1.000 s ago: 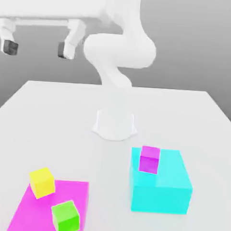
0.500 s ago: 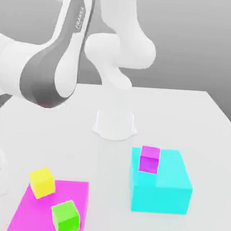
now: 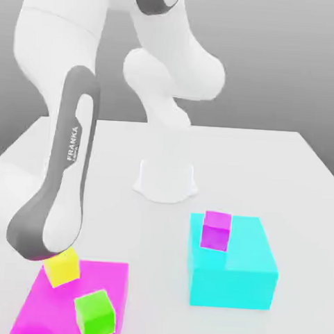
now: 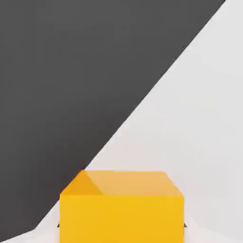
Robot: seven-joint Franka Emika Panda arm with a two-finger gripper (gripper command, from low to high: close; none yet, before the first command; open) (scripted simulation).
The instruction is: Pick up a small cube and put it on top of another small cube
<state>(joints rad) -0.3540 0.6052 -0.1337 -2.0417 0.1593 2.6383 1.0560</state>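
Arm (image 3: 65, 170) leaned low over the desk (image 3: 267, 162) at the exterior view's left. Orange cube (image 4: 121, 209) sat right in front of the hand camera, on the desk; can't tell pincer state. Yellow cube (image 3: 63, 268) sat on the magenta block (image 3: 64, 306) corner, green cube (image 3: 96, 313) nearby.

Green cube (image 3: 95, 313) on flat magenta block (image 3: 57, 306), magenta cube (image 3: 216, 230) atop cyan block (image 3: 233, 268)
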